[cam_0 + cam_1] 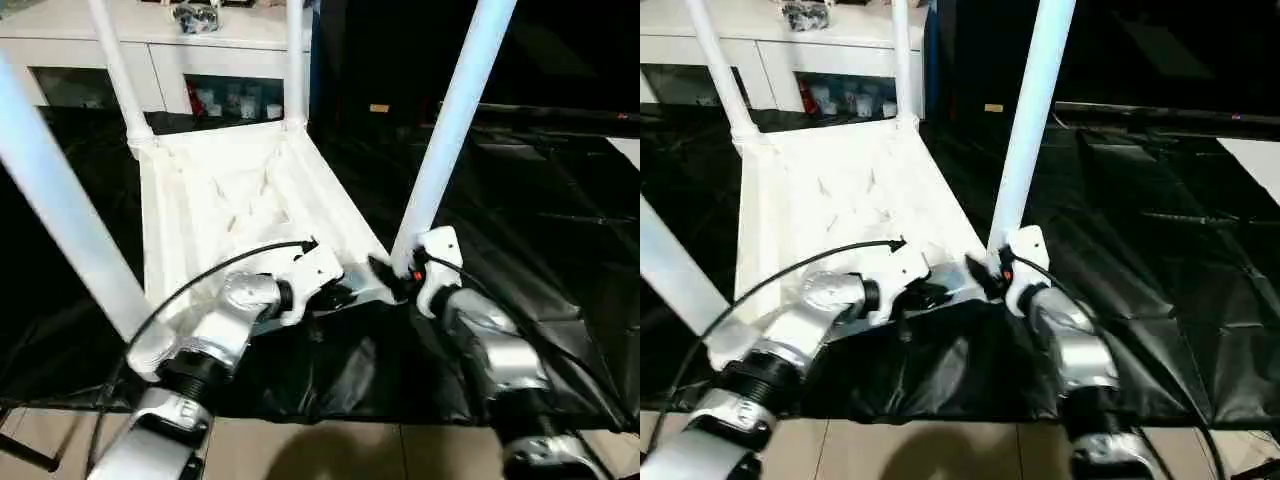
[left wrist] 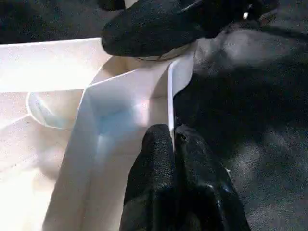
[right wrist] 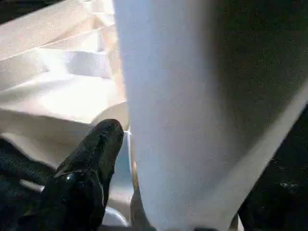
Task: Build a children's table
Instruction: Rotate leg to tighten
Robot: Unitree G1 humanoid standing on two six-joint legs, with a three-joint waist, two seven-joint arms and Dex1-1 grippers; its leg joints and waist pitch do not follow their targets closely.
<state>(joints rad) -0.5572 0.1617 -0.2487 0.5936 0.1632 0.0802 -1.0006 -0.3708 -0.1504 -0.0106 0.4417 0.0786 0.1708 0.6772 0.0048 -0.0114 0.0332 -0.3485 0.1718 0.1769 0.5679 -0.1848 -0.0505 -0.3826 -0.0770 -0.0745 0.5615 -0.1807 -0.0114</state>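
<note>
The table (image 1: 225,200) lies upside down on the black sheet (image 1: 560,230), its four legs pointing up. The left gripper (image 2: 172,139) pinches the near rim of the table. Just to its right, the right gripper (image 1: 392,272) grips the near right leg (image 1: 452,125) at its base.

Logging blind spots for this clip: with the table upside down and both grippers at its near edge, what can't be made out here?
- Tops of the four legs: cut off by the head views' upper edge.
- Right gripper grip: one finger shows, the leg hides the rest.
- Items in the cabinet: too small.
</note>
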